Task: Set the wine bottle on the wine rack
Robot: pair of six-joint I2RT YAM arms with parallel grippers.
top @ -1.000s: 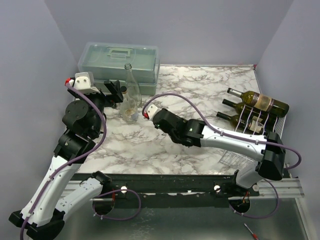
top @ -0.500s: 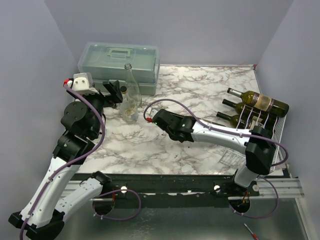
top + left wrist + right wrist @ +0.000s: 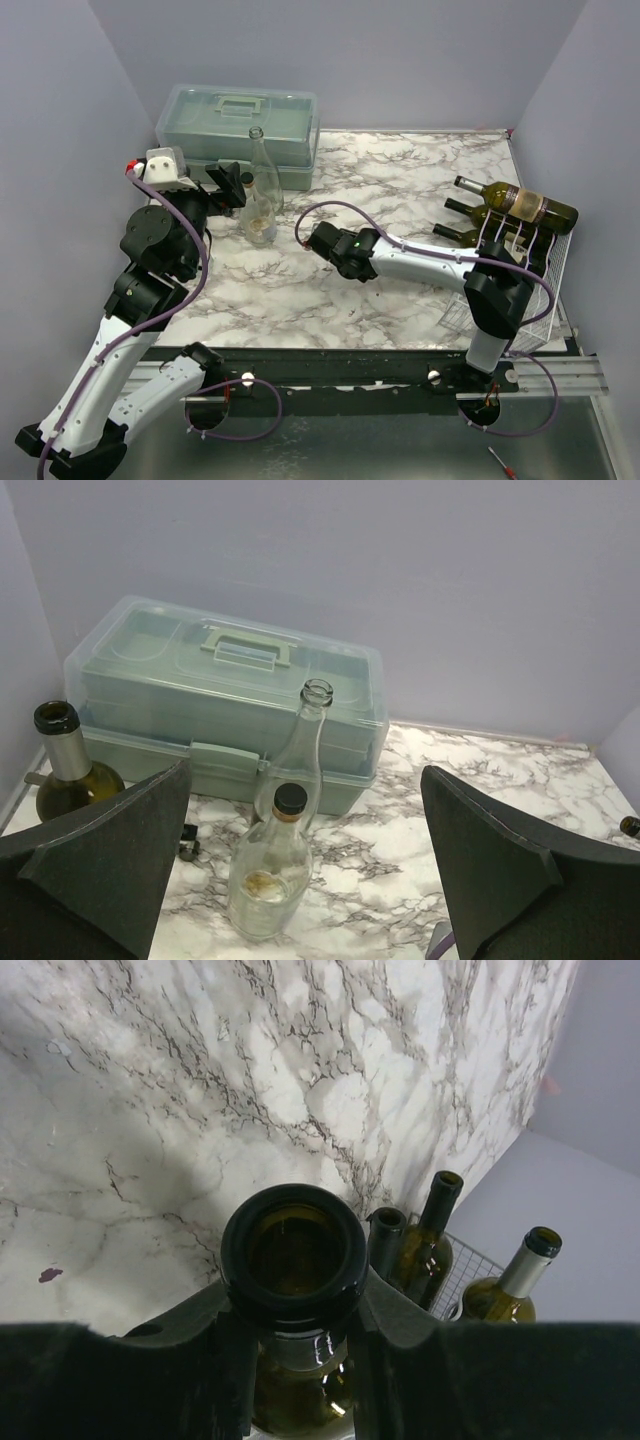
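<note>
My left hand (image 3: 305, 770) is wide open, facing two clear bottles (image 3: 268, 875) by the toolbox (image 3: 150, 680). My right hand (image 3: 295, 1312) pinches the green wine bottle (image 3: 293, 1248) by its neck, close to the rack (image 3: 456, 314) with three bottles (image 3: 515, 200).

Between the black fingers of the right pincer (image 3: 295, 1335), the wine bottle (image 3: 292, 1250) is dark olive green. Beyond that pincer the worktop (image 3: 200, 1080) is white marble veined grey-brown, and the wine rack (image 3: 458, 315) is white wire. Ahead of the black left pincer (image 3: 305, 775) are a translucent grey-green toolbox (image 3: 150, 680) and a colourless, black-stoppered glass bottle (image 3: 268, 870).
</note>
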